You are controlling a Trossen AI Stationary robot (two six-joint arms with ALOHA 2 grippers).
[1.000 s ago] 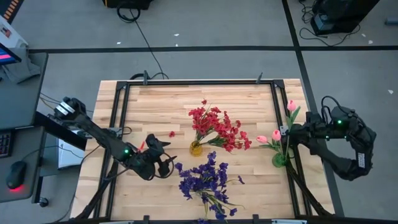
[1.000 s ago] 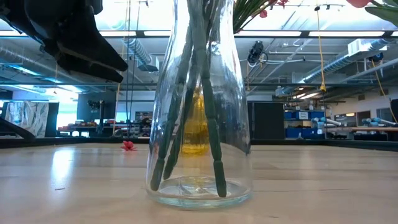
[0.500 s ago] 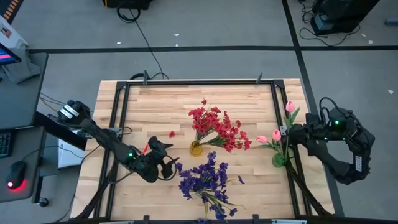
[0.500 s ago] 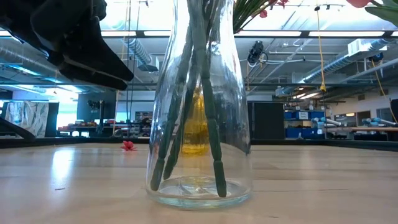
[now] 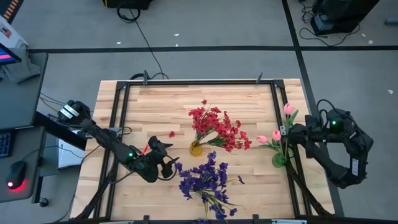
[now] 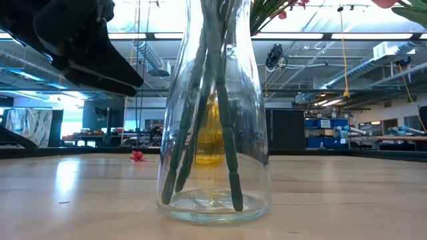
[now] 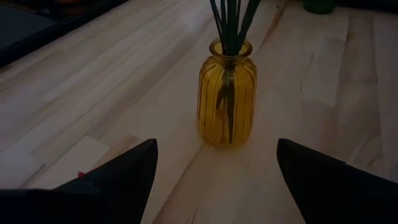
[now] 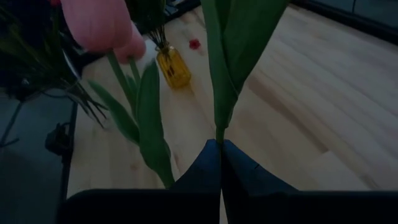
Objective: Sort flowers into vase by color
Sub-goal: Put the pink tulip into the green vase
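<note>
The right gripper [image 8: 221, 163] is closed on the thin green stem of a pink tulip [image 5: 288, 108], at the tabletop's [image 5: 155, 112] right edge above the green vase [image 5: 279, 160]. That vase already holds other pink buds [image 5: 268, 137]; its body is plainly visible below the leaves. The left gripper [image 7: 214, 163] hangs with fingers spread wide and empty, facing the yellow vase [image 7: 227, 92], which holds the red flowers [image 5: 216, 127]. A clear glass vase [image 6: 213, 113] near the front edge holds the purple flowers [image 5: 204, 178]; from table height only their stems show, the blooms cut off. One loose red bloom [image 5: 171, 134] lies on the wood left of the yellow vase
</note>
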